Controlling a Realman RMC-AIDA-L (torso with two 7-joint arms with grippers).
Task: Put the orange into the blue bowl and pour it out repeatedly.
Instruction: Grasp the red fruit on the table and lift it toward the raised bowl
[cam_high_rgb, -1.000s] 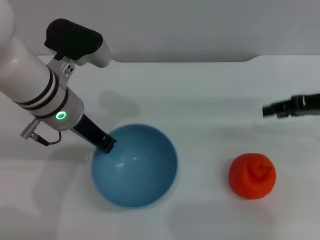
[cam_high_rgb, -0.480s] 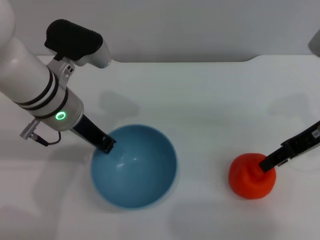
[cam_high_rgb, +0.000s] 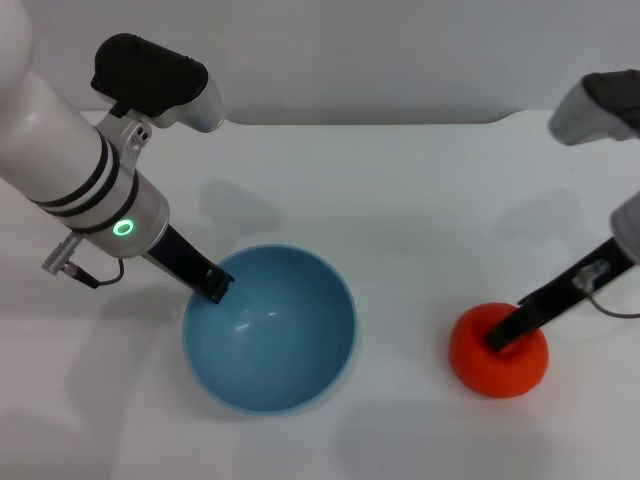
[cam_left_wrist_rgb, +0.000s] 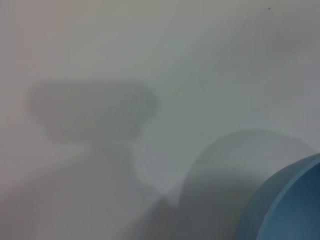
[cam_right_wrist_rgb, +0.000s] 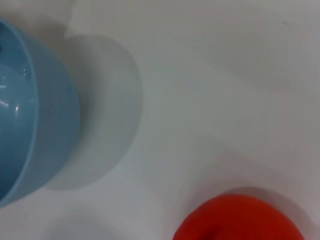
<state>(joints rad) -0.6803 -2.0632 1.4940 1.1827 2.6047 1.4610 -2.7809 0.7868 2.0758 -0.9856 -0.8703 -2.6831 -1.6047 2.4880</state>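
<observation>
The right gripper presses on the lumpy red-orange fruit, its opening I cannot tell; a shallow grasp could roll it away; the left gripper rests shut at the smooth light-blue bowl's rim

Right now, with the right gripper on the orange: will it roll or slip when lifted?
The orange looks round and lumpy, so it would probably roll if nudged. The right gripper touches only its dimpled top, so the hold may slip. It sits apart from the blue bowl.

white tabletop fills most of the head view; its far edge meets a plain grey wall; light even, casting soft grey shadows on the surface
</observation>
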